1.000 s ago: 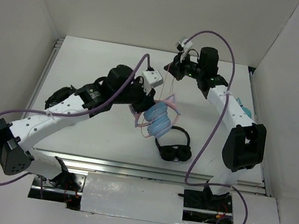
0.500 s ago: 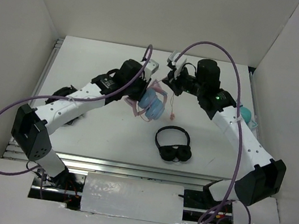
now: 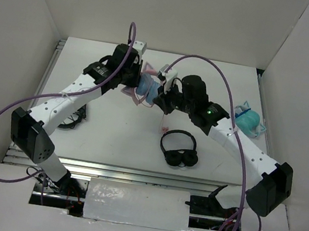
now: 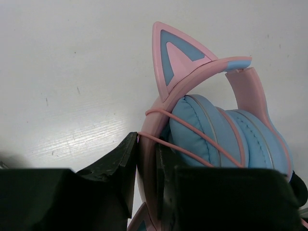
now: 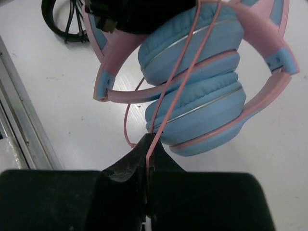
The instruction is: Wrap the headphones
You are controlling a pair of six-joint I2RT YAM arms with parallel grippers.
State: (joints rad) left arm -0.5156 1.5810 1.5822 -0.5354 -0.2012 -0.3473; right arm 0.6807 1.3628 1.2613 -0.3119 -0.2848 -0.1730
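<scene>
The headphones (image 3: 146,85) are held over the worktop (image 3: 110,132) beyond and left of the black headphones (image 3: 179,149), their pink headband (image 4: 243,91) clenched in the left gripper (image 4: 147,178), while the right gripper (image 5: 148,153) pinches their thin pink cable (image 5: 126,120).

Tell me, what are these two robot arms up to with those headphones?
They are winding a cord around the cat-ear headphones. The left gripper is clamped on the pink headband and holds them. The right gripper pinches the thin pink cable, which runs up over the blue ear cups; a few turns already cross them. A black pair and a teal pair lie untouched on the table.
</scene>
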